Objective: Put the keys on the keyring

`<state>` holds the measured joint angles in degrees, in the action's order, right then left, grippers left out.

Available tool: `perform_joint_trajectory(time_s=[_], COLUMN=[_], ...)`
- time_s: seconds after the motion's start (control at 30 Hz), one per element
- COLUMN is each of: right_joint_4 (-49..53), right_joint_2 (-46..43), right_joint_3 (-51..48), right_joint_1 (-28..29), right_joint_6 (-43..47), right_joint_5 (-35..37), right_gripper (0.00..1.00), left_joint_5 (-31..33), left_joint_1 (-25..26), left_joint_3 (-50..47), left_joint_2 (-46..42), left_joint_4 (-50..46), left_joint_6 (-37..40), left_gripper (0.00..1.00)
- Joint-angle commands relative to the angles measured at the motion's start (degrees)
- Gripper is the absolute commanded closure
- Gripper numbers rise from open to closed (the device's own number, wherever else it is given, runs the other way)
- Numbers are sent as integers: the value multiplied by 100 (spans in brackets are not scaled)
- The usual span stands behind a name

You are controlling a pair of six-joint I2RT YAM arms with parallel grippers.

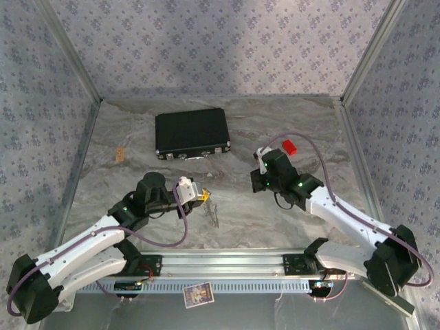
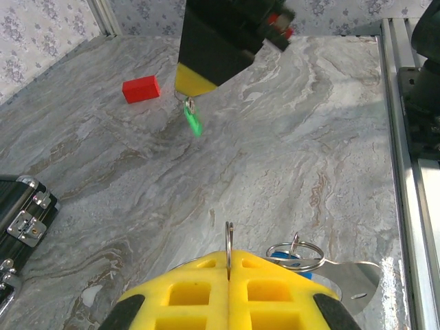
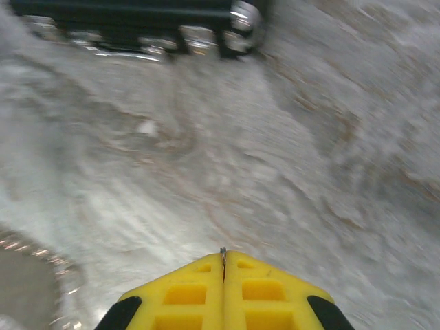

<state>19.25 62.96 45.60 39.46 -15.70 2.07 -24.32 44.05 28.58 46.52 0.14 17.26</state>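
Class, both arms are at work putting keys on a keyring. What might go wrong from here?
1. The right gripper holds the green key only by its small top loop. The dangling key may swing or slip out.
2. The left gripper pinches a thin metal ring edge-on. It may twist or pop free if pushed.
3. The right wrist view is blurred, so aiming there looks harder.

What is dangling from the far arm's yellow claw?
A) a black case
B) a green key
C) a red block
B: a green key hangs by a small ring from the right gripper's yellow tip, while the red block lies on the table.
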Motion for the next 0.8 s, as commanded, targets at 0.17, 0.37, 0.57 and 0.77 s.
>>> perform_joint_trajectory(time_s=[0.17,0.37,0.57,0.77], right_joint_4=[-905,-1091,-1136,-927], right_joint_2=[-362,-432,-448,-139], right_joint_3=[-106,-133,-156,88], right_joint_1=[917,1062,1216,1381], right_joint_6=[1125,1202,1368,1488], right_joint_5=[-646,-1240,-1678,-1849], right_gripper=[100,100,100,100], left_joint_5=[111,124,76,60], left_joint_1=[42,42,37,49], left_joint_3=[87,94,139,210], left_joint_2=[49,95,109,156], left_joint_4=[384,447,444,353], left_joint_6=[-133,-179,-196,-214], left_gripper=[100,100,100,100])
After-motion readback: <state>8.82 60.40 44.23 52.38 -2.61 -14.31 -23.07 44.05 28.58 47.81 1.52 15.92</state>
